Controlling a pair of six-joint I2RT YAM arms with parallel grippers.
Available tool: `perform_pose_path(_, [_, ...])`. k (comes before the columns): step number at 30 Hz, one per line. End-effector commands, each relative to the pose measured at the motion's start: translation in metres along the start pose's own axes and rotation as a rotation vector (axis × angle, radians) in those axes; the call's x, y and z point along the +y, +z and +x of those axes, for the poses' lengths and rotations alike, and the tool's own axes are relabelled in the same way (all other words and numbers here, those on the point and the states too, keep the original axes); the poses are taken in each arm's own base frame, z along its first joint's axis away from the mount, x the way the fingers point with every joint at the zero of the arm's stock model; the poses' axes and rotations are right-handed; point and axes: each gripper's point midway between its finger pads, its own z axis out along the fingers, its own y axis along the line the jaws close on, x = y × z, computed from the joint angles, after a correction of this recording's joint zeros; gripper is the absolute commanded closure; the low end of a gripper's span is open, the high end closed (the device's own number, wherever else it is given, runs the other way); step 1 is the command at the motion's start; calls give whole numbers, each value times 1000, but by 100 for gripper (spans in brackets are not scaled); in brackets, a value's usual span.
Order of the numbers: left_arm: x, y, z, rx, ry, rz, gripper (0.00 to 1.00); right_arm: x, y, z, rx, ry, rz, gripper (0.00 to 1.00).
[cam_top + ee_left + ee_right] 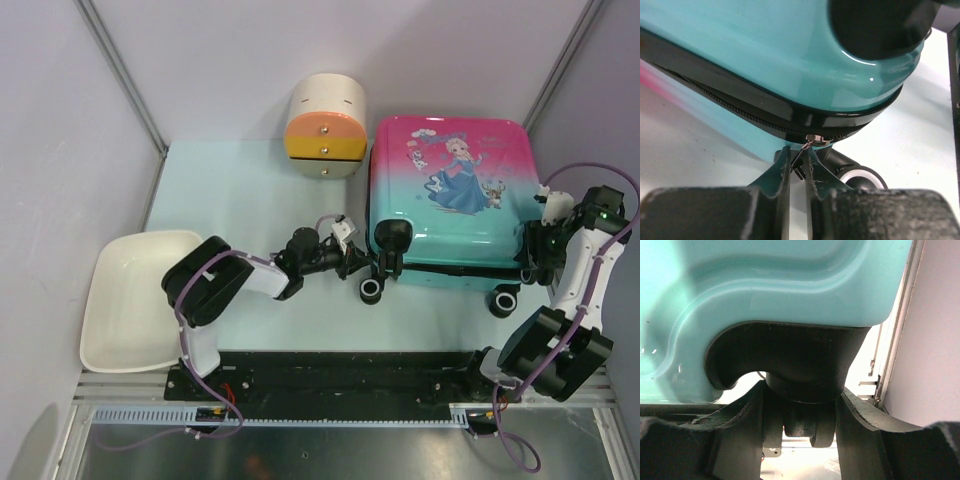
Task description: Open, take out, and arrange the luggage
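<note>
The luggage [450, 190] lies flat at the right of the table, its pink-to-teal princess shell facing up and its zip closed. My left gripper [358, 262] is at the case's near left corner, beside a black wheel [371, 290]. In the left wrist view the left gripper [799, 159] is shut on the small metal zipper pull [802, 152], which hangs from the black zip band [740, 102]. My right gripper [528, 255] is at the near right corner. In the right wrist view the right gripper [802, 407] is closed round the black wheel mount [805, 385] under the teal shell [765, 285].
A cream cylindrical box with orange-yellow drawers [325, 125] stands just left of the suitcase at the back. A white tray [130, 300] sits at the near left. The right wall [600, 110] is close beside the case and the right arm.
</note>
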Motion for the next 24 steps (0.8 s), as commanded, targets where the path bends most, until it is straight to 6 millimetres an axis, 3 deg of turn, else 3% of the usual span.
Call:
perform_pose_path(1, [1,0,-45,-136,42,-33,98,-23,-3,7,24,-38,74,100])
perform_pose_path(4, [9,-15,-47,-136,-6,-52,100,-27,-5,7,19,-47,82,100])
perform_pose_path(10, [49,-36,-52,-115,-54,-168,100,-34,-4,10,20,-45,85,100])
perform_pose_path(24, [105,-1,-80,-121,-62,-308,100,-33,-3,13,23,-49,71,100])
